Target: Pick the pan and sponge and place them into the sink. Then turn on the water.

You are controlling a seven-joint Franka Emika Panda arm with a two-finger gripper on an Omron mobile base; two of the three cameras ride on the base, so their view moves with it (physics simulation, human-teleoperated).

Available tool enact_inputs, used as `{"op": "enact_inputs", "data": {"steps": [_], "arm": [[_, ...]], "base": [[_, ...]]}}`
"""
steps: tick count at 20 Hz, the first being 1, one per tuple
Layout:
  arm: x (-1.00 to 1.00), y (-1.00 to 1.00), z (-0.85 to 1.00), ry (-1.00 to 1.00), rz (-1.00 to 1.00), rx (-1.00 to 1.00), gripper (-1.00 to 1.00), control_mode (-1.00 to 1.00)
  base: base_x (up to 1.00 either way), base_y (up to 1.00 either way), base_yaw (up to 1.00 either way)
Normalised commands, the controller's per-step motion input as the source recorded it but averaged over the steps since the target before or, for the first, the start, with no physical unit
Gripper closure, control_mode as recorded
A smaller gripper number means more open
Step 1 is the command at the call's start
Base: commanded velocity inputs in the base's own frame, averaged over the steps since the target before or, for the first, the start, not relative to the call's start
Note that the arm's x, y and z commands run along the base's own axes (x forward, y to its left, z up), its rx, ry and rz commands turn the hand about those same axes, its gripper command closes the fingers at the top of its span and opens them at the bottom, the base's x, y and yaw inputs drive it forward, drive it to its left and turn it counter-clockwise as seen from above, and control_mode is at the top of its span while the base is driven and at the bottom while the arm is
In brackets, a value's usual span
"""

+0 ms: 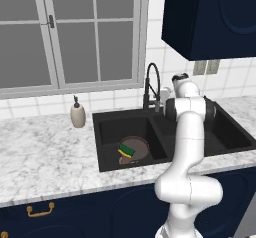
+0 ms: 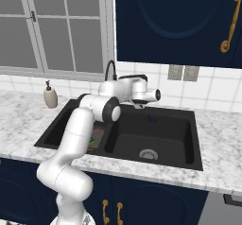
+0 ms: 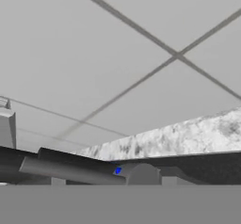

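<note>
The dark brown pan [image 1: 142, 144] lies in the left basin of the black sink [image 1: 125, 114], and the yellow and green sponge [image 1: 127, 150] rests on it. From the right base view, the pan [image 2: 98, 135] and sponge [image 2: 91, 140] peek out beside my arm. My gripper [image 2: 136, 104] hangs over the back rim of the sink [image 2: 198, 139], just right of the black gooseneck faucet [image 2: 111, 69]. Its jaws are too small to read. In the hand view a dark grey bar [image 3: 70, 169] crosses low and close. Water is out of view.
A beige soap dispenser [image 1: 77, 113] stands on the marble counter [image 1: 45, 152] left of the sink. The faucet [image 1: 152, 79] rises at the back centre, under a window [image 1: 75, 32]. Navy wall cabinets [image 1: 210, 17] hang above the right side. The right basin [image 2: 156, 146] holds nothing.
</note>
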Motion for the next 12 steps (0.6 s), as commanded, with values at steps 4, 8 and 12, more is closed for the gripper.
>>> {"op": "enact_inputs", "data": {"steps": [4, 8, 12], "arm": [[0.00, 0.30, -0.22, 0.00, -0.04, 0.01, 1.00, -1.00], [0.00, 0.09, -0.25, 0.00, -0.09, 0.07, 1.00, -1.00], [0.01, 0.05, -0.20, 0.08, -0.18, 0.08, 1.00, -1.00]], "base": [[0.00, 0.00, 0.00], [0.00, 0.00, 0.00], [0.00, 0.00, 0.00]]}}
